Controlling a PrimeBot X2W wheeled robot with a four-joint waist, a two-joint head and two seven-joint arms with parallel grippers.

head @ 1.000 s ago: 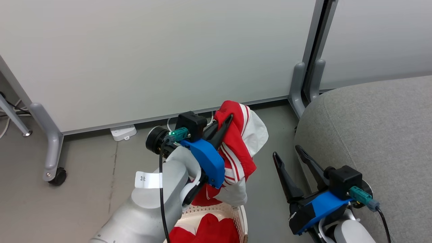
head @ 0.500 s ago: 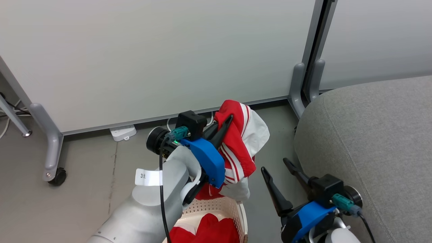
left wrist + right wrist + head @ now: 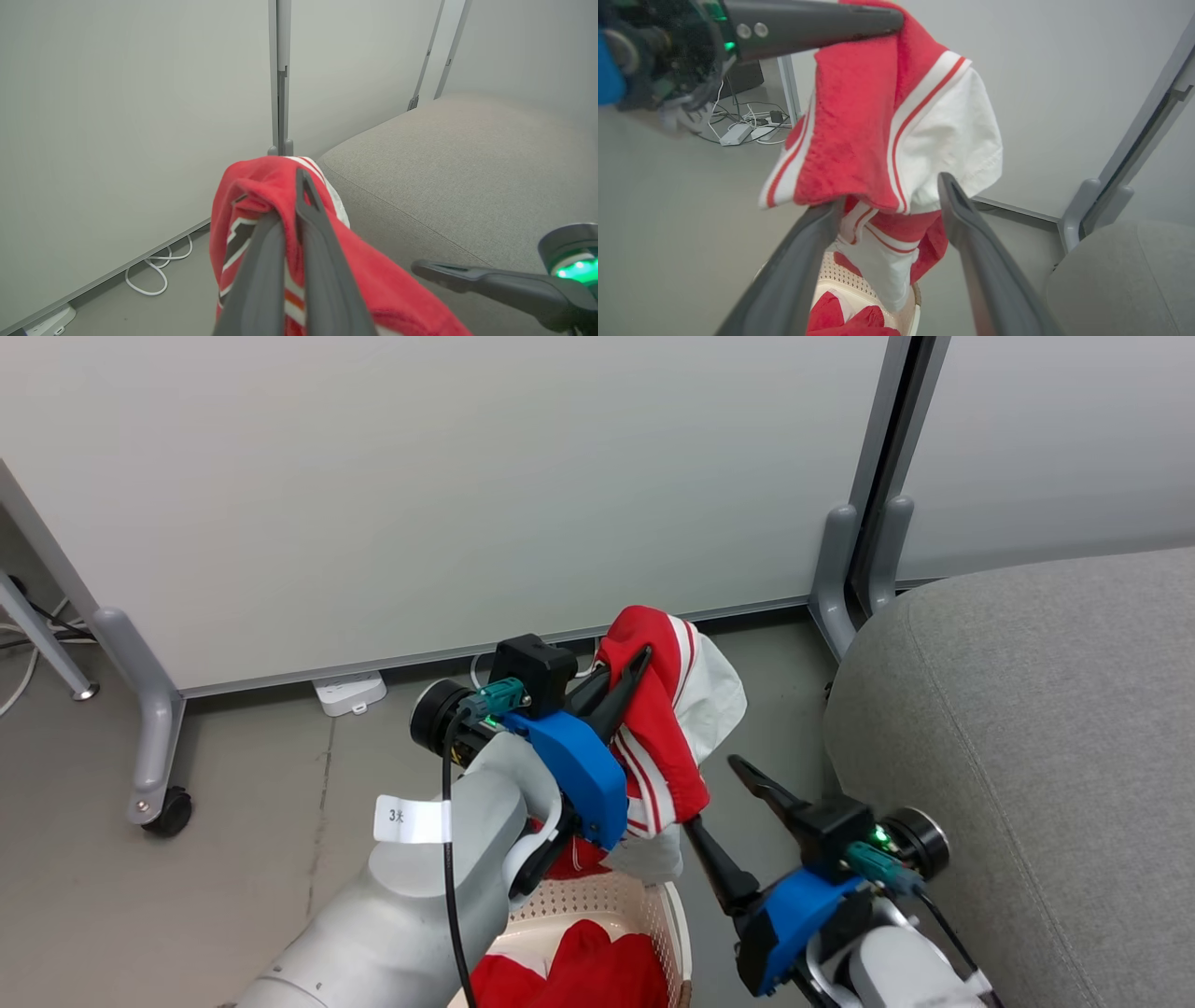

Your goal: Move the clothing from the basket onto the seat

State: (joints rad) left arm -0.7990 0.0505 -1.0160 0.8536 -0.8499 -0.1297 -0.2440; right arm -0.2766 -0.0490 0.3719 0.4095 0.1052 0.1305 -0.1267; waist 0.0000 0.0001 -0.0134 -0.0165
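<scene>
left gripper [image 3: 637, 665] clamped shut on a fold of the red-white jersey [image 3: 665, 737], mid-frame, hanging above the laundry basket [image 3: 653, 907]. right gripper [image 3: 709, 793] jaws wide, empty, beside the hem. Light, limp, likely snaggy: pinch bunched fabric. Sofa cushion [image 3: 1027, 709] at right.

The right gripper [image 3: 711, 793] no longer stands beside the seat [image 3: 1027, 728], which now lies farther off its right finger. It is turned toward the clothing [image 3: 667, 728]. A second ago the hanging cloth was well to its left. Now the lower folds hang between its spread fingers, seemingly at the tips, though contact is hard to judge. The basket [image 3: 644, 905] now sits closer, just below and left of it. The head camera is shifted slightly too.
</scene>
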